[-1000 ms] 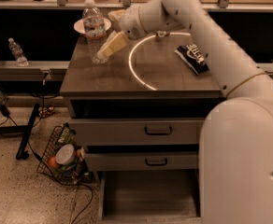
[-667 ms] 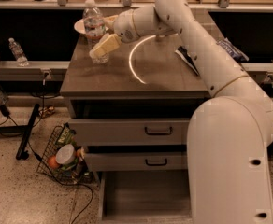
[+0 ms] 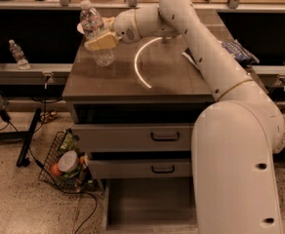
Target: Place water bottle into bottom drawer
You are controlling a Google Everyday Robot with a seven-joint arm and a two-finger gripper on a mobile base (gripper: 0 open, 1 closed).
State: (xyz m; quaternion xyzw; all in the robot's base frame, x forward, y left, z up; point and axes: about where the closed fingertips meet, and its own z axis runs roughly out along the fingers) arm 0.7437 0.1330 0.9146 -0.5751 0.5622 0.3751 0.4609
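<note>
The water bottle (image 3: 93, 30), tall, clear and ribbed with a white cap, leans to the left near the far left corner of the dark cabinet top (image 3: 132, 82). My gripper (image 3: 101, 41) reaches in from the right and lies across the bottle's middle, against its front side. The bottom drawer (image 3: 147, 206) is pulled open at floor level below, showing a plain flat grey floor with nothing in it. My white arm runs from the lower right up over the cabinet and hides the drawer's right part.
Two closed grey drawers with black handles (image 3: 165, 136) sit above the open one. A blue snack bag (image 3: 237, 51) lies at the right. A wire basket of items (image 3: 67, 165) stands on the floor at the left. A small bottle (image 3: 18, 53) stands on a left ledge.
My gripper has swung from beside the bottle's lower right to lie level across its middle. The bottle stays in the same spot on the cabinet top.
</note>
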